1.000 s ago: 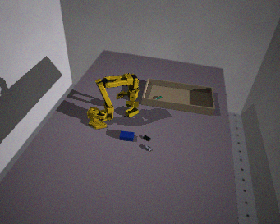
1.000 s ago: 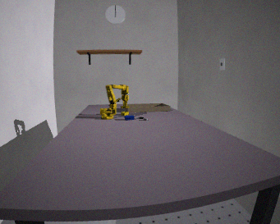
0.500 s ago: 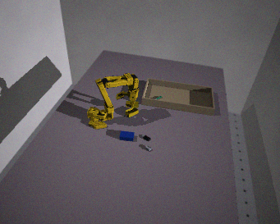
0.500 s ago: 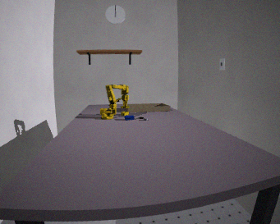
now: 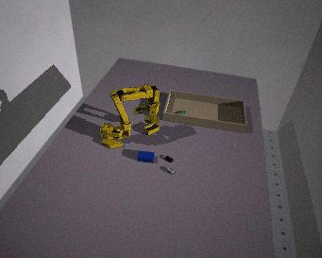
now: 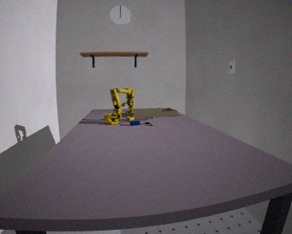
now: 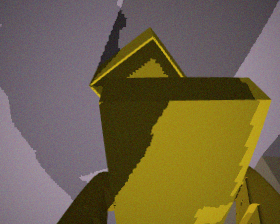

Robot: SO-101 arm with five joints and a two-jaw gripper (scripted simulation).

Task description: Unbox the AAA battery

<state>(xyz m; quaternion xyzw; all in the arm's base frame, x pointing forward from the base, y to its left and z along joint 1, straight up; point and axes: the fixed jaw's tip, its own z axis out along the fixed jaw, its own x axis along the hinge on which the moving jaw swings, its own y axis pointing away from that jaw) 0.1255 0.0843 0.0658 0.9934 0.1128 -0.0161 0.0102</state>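
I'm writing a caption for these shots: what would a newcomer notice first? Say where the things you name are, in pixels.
Probably the bright yellow arm (image 5: 121,109) (image 6: 115,99), bent over the mauve table (image 5: 130,209) (image 6: 152,168). Next, the wide tan tray (image 5: 203,124) beyond it, with a small green thing (image 5: 182,112) inside near one end. Then the blue block (image 5: 145,157) (image 6: 135,123) near the arm's foot.

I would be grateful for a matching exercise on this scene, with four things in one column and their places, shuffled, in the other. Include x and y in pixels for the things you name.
Things:
1. Round wall clock (image 6: 116,18)
2. Blue block (image 5: 145,157) (image 6: 135,123)
3. Small green item (image 5: 182,112)
4. Brown shelf (image 6: 114,54)

Places:
A. On the tabletop (image 5: 130,209) (image 6: 152,172), outside the tray (image 5: 206,122) (image 6: 157,112)
B. On two dark brackets (image 6: 92,61), against the wall
C. Above the shelf, high on the wall
D. Inside the tray

Right pairs: 1-C, 2-A, 3-D, 4-B
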